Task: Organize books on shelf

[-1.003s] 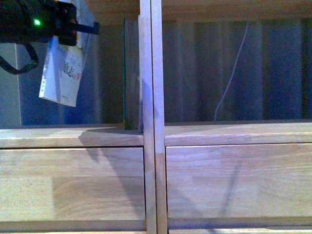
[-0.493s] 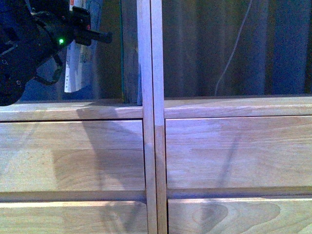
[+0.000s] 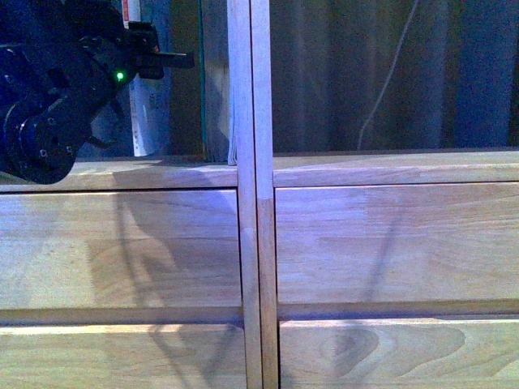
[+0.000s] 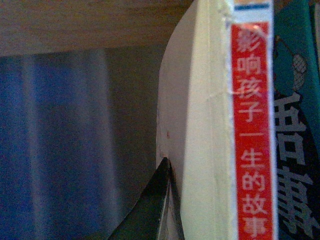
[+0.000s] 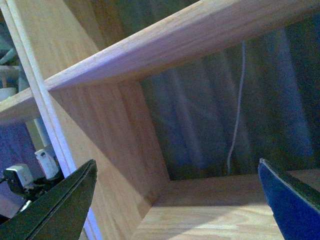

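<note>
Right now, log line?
left end effector: shut on white red-spined paperback, upright in light-wood shelf, left bay | teal-covered book: beside central divider | right end effector: open, empty

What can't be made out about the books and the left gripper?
White paperback with red-topped spine: front view, top cut off by frame, partly behind black arm.
Teal-covered book: left wrist view, cropped at edge; front view, thin sliver only.
Left gripper: left wrist view, one finger hidden behind paperback; grip unclear.

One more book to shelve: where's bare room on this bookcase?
Right of the light-wood double divider, the compartment's board is bare. Left of it is crowded: teal-covered book, white paperback with red spine, black left gripper.
</note>
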`<state>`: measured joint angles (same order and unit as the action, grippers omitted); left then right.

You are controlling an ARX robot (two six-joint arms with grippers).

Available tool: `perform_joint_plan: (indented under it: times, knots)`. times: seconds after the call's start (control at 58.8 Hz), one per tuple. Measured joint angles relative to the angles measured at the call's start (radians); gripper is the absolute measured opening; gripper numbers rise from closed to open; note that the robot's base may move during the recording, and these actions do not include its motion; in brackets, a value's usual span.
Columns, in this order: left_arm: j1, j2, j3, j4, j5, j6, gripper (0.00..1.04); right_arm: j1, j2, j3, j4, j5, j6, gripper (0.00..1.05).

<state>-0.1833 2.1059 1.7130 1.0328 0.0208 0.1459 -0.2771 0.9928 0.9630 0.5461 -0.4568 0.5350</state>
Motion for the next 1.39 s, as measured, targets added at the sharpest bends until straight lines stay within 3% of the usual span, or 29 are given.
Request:
perform_joint_plan:
  times: [0.391, 0.544, 0.663, 0.901, 1.173, 1.394]
  knots:
    - [-0.008, 0.03, 0.029, -0.049, 0.042, -0.04, 0.17, 0.0, 0.0, 0.0, 0.0, 0.0, -0.001, 0.98]
    - [-0.011, 0.028, 0.01, -0.073, 0.075, -0.047, 0.38, 0.0, 0.0, 0.0, 0.0, 0.0, -0.001, 0.98]
    - [-0.018, 0.019, -0.035, -0.075, 0.094, -0.05, 0.65, 0.0, 0.0, 0.0, 0.0, 0.0, -0.001, 0.98]
    - [-0.016, -0.043, -0.153, -0.013, 0.116, -0.058, 0.99, 0.0, 0.0, 0.0, 0.0, 0.0, -0.001, 0.98]
    - [-0.016, -0.174, -0.367, 0.057, 0.137, -0.112, 0.97, 0.0, 0.0, 0.0, 0.0, 0.0, -0.001, 0.98]
    - [-0.016, -0.323, -0.603, 0.128, 0.076, -0.131, 0.97, 0.0, 0.0, 0.0, 0.0, 0.0, -0.001, 0.98]
